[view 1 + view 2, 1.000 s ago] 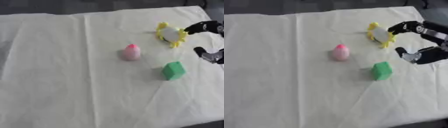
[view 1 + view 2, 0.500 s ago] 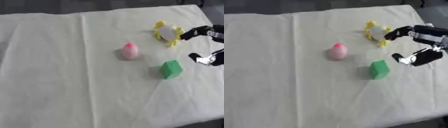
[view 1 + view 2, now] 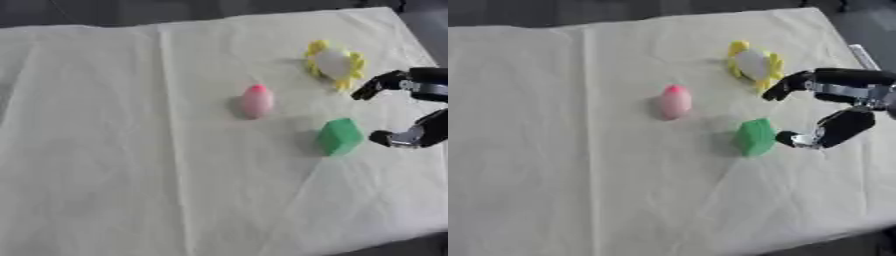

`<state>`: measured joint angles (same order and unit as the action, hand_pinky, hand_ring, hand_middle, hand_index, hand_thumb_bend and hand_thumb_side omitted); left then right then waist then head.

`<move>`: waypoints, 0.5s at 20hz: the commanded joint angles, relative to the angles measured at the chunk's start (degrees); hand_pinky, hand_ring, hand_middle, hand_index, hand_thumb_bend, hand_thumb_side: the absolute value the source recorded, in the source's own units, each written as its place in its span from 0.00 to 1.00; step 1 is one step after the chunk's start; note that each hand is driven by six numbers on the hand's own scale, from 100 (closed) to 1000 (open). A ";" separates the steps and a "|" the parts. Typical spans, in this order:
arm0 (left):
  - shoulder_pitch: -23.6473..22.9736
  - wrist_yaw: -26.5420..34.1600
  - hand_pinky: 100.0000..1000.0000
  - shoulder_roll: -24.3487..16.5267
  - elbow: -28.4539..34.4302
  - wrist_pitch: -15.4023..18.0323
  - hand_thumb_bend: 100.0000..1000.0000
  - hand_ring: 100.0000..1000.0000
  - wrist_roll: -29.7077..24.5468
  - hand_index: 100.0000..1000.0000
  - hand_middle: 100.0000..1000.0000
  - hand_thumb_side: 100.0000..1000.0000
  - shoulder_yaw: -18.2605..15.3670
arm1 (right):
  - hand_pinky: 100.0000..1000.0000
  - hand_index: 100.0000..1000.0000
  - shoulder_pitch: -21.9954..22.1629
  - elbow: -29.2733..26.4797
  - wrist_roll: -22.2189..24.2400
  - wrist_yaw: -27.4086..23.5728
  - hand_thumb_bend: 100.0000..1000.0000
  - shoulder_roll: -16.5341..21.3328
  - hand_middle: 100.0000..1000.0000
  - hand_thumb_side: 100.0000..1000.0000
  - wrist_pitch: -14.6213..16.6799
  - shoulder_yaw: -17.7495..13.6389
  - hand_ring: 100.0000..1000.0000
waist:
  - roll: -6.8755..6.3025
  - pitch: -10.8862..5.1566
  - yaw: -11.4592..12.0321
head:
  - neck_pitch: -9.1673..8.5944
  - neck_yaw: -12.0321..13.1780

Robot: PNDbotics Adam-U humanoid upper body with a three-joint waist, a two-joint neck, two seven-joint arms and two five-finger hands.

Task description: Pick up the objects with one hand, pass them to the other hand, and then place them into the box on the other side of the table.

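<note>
The robot's right hand reaches in from the right edge with fingers and thumb spread apart, holding nothing. One fingertip sits just beside the small green block with slanted faces, on its right side; the upper finger points toward the yellow-petalled flower toy with a white centre, which lies beyond the block, farther up the table. The spread suggests the hand is lining up to close around the block, the nearest thing to it. A pink, egg-shaped toy with a redder tip stands to the block's upper left, apart from it. All three rest on the pale yellow cloth covering the table. No box and no left hand show in either view.
</note>
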<state>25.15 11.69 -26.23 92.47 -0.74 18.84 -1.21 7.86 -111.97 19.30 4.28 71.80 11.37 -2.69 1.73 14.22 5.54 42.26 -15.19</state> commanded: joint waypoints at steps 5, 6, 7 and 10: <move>0.43 0.02 0.70 -1.94 1.31 -0.25 0.00 0.68 -0.32 0.73 0.60 0.77 0.02 | 0.94 0.91 -0.56 -1.38 2.07 1.26 0.28 2.56 0.81 0.31 1.47 0.42 0.84 | 0.07 -1.31 0.27 | 0.16 -0.01; 0.43 0.02 0.70 -1.90 1.30 -0.25 0.00 0.68 -0.36 0.73 0.60 0.77 0.05 | 0.94 0.91 -0.60 -1.30 2.23 1.66 0.28 2.52 0.82 0.30 1.56 0.55 0.84 | 0.08 -1.27 0.32 | 0.16 -0.11; 0.45 0.01 0.70 -1.87 1.30 -0.25 0.00 0.68 -0.39 0.73 0.60 0.77 0.08 | 0.94 0.91 -0.65 -1.17 2.30 2.04 0.28 2.44 0.82 0.30 1.59 0.69 0.84 | 0.09 -1.23 0.38 | 0.15 -0.22; 0.52 0.03 0.70 -1.74 1.31 -0.26 0.00 0.68 -0.46 0.73 0.59 0.77 0.16 | 0.94 0.91 -0.96 -0.67 2.00 3.13 0.28 2.19 0.81 0.30 1.40 1.13 0.84 | 0.08 -1.09 0.57 | 0.07 -0.51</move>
<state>25.13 11.69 -26.39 92.66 -1.05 18.58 -0.85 7.44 -112.61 21.40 6.79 71.90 12.84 -1.14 1.74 14.22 6.07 42.26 -15.42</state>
